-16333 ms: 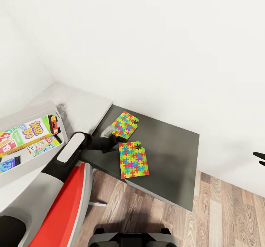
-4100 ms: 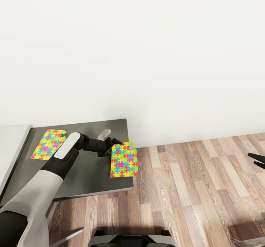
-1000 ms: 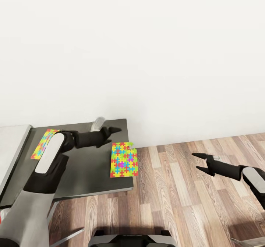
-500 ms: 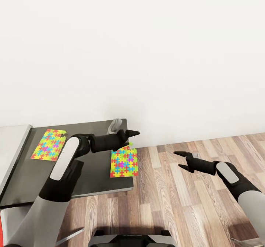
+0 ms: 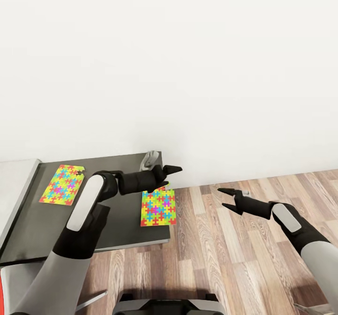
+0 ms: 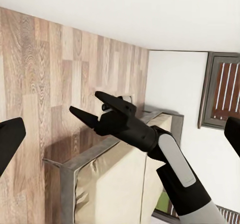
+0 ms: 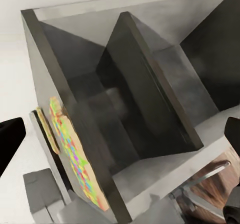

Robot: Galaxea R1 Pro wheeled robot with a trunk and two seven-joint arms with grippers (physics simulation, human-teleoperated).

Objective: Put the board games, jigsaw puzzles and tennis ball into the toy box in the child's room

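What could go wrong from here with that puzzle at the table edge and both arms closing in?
1. The near jigsaw puzzle lies at the table edge, slightly overhanging; a sideways nudge could drop it onto the floor.
2. It is thin and flat, so the jaws may slide over it rather than grip.
3. The left gripper and the right gripper, both open, point toward each other, so they could collide.

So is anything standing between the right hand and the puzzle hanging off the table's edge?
Nothing visible. The right hand, open, hovers over the wood floor beside the dark table; only open air separates it from the overhanging jigsaw puzzle. The left hand sits just above the puzzle's far end, not in the path.
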